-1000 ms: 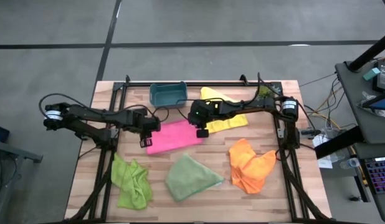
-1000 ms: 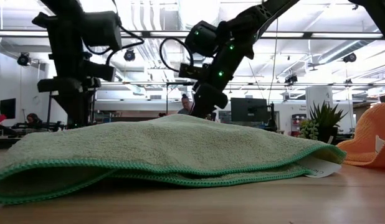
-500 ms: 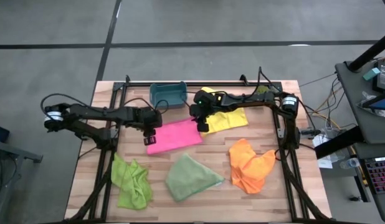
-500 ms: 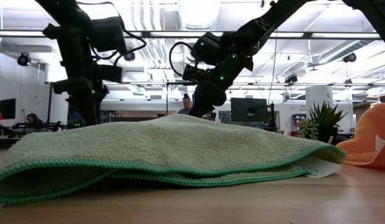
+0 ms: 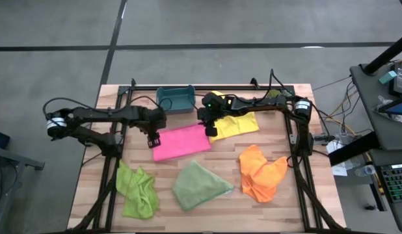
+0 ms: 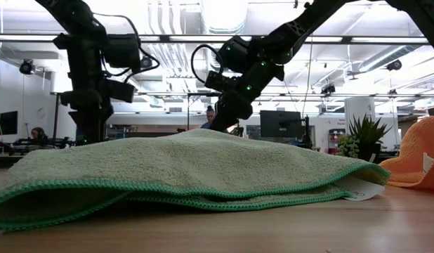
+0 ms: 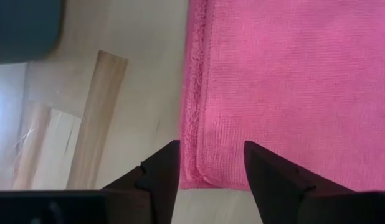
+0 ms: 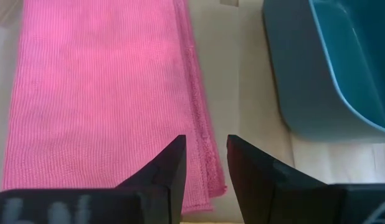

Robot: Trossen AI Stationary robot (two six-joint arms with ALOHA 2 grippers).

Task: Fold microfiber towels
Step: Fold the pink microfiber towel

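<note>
The right gripper (image 8: 205,163) hovered with its jaws parted over a corner of the folded pink microfiber towel (image 8: 99,93), which lay flat on the wooden desk (image 8: 242,93). A teal plastic bin (image 8: 332,62) stood just beside the towel.

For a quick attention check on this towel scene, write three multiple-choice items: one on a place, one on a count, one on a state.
1. Where does the teal bin stand?
A. at the table's far edge, beside the pink towel
B. on the orange towel
C. on the floor

2. How many towels lie on the table?
A. three
B. five
C. seven

3. How is the pink towel?
A. crumpled in a heap
B. hanging from a gripper
C. lying flat, folded over

Key: 1 A, the high view shows the bin by the far rail. 2 B, pink, yellow, orange, pale green and lime. 3 C, the left gripper and right gripper hover over its doubled edges, jaws apart.
</note>
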